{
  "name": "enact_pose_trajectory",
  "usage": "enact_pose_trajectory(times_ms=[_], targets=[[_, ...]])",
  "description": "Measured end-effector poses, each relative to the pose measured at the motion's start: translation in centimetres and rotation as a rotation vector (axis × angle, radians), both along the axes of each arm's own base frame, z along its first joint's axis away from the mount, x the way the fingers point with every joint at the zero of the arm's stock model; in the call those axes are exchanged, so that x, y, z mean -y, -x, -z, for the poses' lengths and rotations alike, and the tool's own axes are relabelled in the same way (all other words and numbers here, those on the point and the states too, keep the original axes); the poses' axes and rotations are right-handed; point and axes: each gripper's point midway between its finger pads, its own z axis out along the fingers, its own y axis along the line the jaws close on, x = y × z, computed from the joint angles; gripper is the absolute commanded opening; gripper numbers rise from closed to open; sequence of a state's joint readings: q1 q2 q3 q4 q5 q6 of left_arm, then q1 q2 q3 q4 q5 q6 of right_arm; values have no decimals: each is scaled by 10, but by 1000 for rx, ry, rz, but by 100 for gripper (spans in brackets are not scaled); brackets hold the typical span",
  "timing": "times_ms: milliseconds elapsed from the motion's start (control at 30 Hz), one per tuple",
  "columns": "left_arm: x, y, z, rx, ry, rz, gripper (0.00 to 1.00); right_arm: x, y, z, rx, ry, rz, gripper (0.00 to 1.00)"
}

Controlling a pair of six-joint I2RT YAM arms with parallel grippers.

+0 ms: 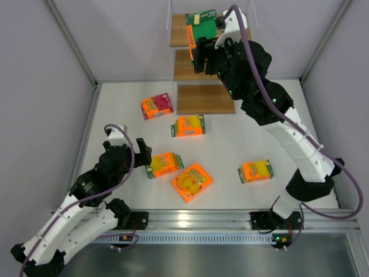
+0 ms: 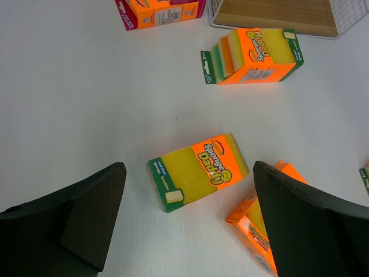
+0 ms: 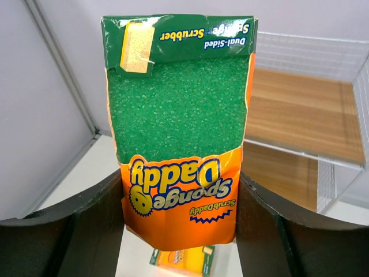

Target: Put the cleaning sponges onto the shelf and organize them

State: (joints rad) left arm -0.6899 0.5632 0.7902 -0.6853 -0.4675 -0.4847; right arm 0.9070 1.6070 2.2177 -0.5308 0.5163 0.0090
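Closest to the lens in the right wrist view, the right gripper [image 3: 180, 184] clamps a green sponge pack [image 3: 181, 104] between its two black fingers, one pressed against each long side. The pack stands upright, with its dark green header card at the top. Its orange band, with the lettering upside down, sits low between the fingers. Beyond it and to the right are the brown boards of the shelf [image 3: 300, 109], set in a thin white wire frame. Seen from overhead, this arm reaches far across the table and the green sponge pack overlaps the shelf's top board. Whether it touches the wood cannot be told.

The left gripper [image 2: 189, 173] hangs with its fingers spread wide, holding nothing, above the white table [image 2: 75, 86]. Directly under the gap a yellow-faced pack [image 2: 199, 170] lies flat on the table. Just beside it, partly hidden by one finger, is an orange pack [image 2: 253, 222]. Farther out, a third pack [image 2: 253, 55] lies near the shelf's lowest board. A pink-red pack [image 2: 161, 8] is cut off by the top edge of that view. A last orange and yellow pack [image 1: 256, 171] lies apart on the right side of the table, near the right arm's base.
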Motion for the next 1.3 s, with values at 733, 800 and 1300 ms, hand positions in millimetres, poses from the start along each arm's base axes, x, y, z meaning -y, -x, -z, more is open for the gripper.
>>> enact_pose_trajectory(times_ms=[733,800,1300], targets=[[-19,6,-8,48,40,-85,98,-4,-130,-7,112,-120,3,46],[-19,6,-8,46,38,-85,98,-14,-130,-7,116,-133,-22,46],[-21,4,-5,35,23,-101,98,-39,-157,28,75,-165,35,44]])
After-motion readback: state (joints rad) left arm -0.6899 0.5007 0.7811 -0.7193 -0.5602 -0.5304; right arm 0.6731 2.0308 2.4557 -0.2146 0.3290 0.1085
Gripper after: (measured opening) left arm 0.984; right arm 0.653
